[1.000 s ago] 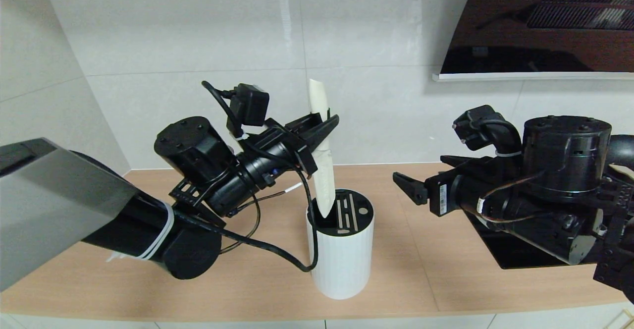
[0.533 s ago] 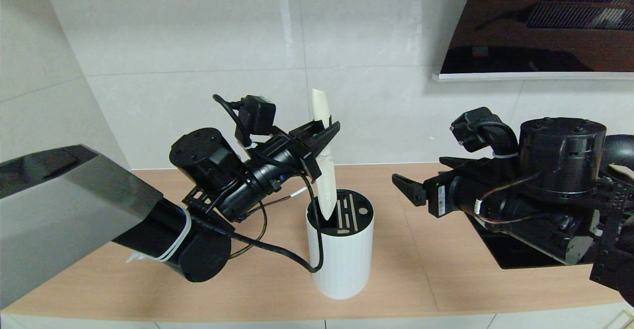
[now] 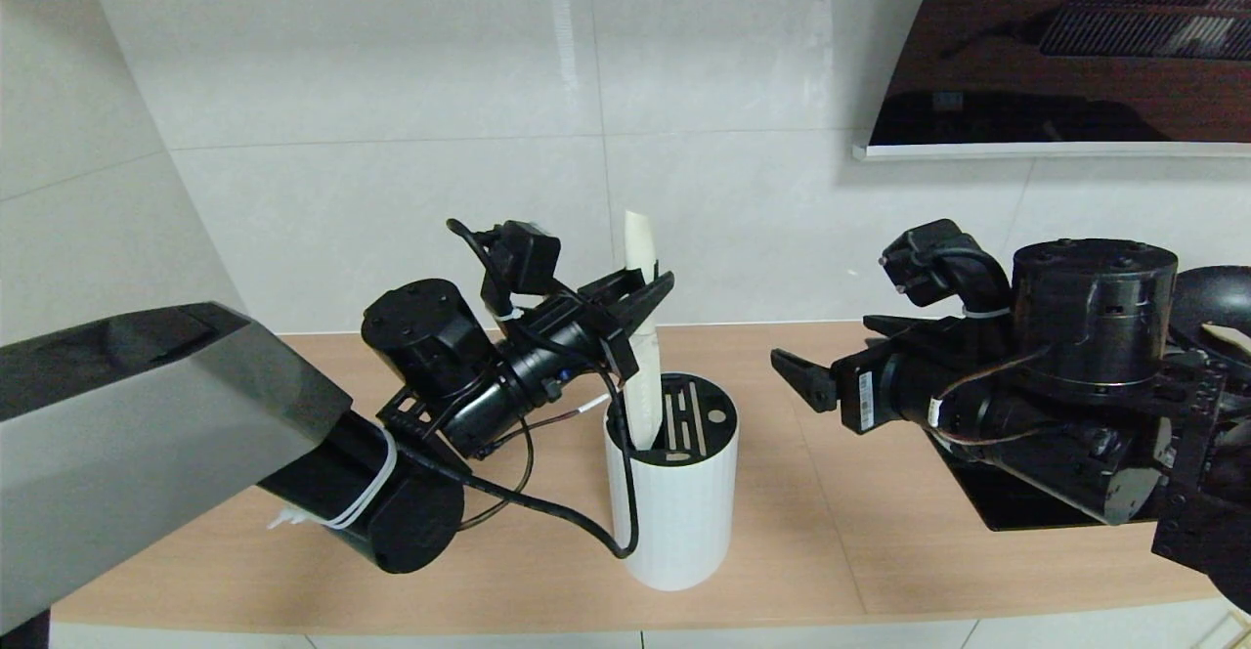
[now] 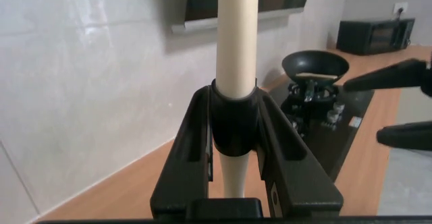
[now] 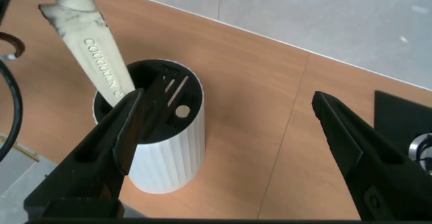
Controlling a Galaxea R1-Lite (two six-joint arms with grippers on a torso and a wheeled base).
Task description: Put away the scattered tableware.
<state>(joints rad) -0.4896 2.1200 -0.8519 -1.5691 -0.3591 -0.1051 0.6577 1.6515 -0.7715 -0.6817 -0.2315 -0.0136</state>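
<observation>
A white knife [image 3: 637, 248] with a cream handle stands nearly upright, its blade tip inside the large opening of the white ribbed knife holder [image 3: 676, 502] at the middle of the wooden counter. My left gripper [image 3: 645, 292] is shut on the knife's handle [image 4: 236, 35] just above the holder. In the right wrist view the blade [image 5: 94, 48] leans into the holder [image 5: 165, 150]. My right gripper [image 3: 821, 344] hangs open to the right of the holder, at about the height of its top, holding nothing.
A black cooktop [image 3: 987, 507] lies on the counter at the right, with a frying pan [image 4: 315, 63] on a burner. A dark range hood [image 3: 1056, 43] hangs above it. The tiled wall stands close behind the holder. A black cable [image 3: 547, 512] droops beside the holder.
My left gripper has come down and slightly right with the knife, and the blade has sunk deeper into the holder. The right arm has barely shifted.
</observation>
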